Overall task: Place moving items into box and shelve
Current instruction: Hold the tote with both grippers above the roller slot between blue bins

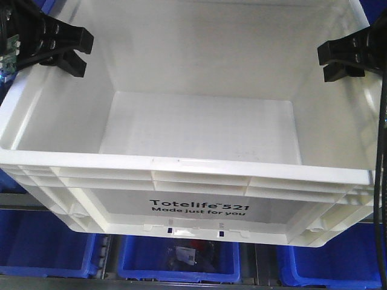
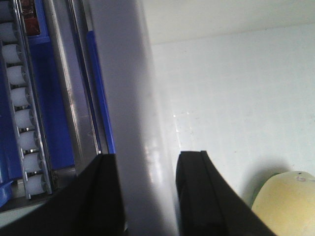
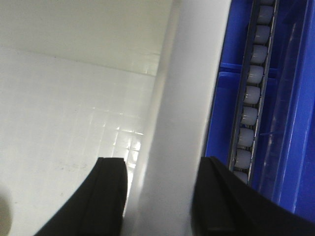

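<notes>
The white box (image 1: 199,175) hangs above the blue bins (image 1: 175,260), with a pale ball (image 2: 288,204) inside. My left claw (image 1: 80,54) and right claw (image 1: 326,63) each pinch one side wall. I judge it stiff, light and a little slippery, so the ribbed rim gives the safest hold.

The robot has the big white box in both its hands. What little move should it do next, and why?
Probably ease the white crate forward and level, toward the shelf rollers. The left gripper and right gripper each clamp a side wall. A pale ball lies inside, and the crate hangs over the blue bins, so shelving it looks like what is left.
</notes>
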Controlling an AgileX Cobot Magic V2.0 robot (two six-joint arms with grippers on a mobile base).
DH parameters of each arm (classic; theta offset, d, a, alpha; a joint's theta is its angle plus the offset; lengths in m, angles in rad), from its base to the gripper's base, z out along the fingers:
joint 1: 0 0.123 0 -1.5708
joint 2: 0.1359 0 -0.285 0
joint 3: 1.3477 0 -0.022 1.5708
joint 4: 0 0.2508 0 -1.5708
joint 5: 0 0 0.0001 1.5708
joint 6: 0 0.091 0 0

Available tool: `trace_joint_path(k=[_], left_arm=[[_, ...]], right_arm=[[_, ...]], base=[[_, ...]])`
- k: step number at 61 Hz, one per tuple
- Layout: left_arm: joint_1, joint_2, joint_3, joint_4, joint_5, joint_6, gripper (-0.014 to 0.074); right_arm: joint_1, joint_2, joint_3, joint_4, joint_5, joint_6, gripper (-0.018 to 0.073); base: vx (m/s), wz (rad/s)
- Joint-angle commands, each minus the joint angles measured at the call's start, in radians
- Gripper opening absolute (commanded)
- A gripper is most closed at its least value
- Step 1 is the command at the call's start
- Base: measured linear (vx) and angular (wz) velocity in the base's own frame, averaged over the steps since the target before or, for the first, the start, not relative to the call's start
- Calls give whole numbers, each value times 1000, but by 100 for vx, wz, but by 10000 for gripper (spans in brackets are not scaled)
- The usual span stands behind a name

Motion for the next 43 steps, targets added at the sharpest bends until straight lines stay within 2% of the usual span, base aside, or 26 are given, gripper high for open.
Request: trace_joint_path(k=[1, 43], left_arm=[[-8, -54, -50, -60, -104, 13, -4], [-8, -41, -50, -60, -124, 13, -4]], right_arm=[[-2, -33, -44, -12, -89, 16, -6], [-2, -26, -42, -12, -115, 15, -6]], base=[[0, 0], [0, 0]])
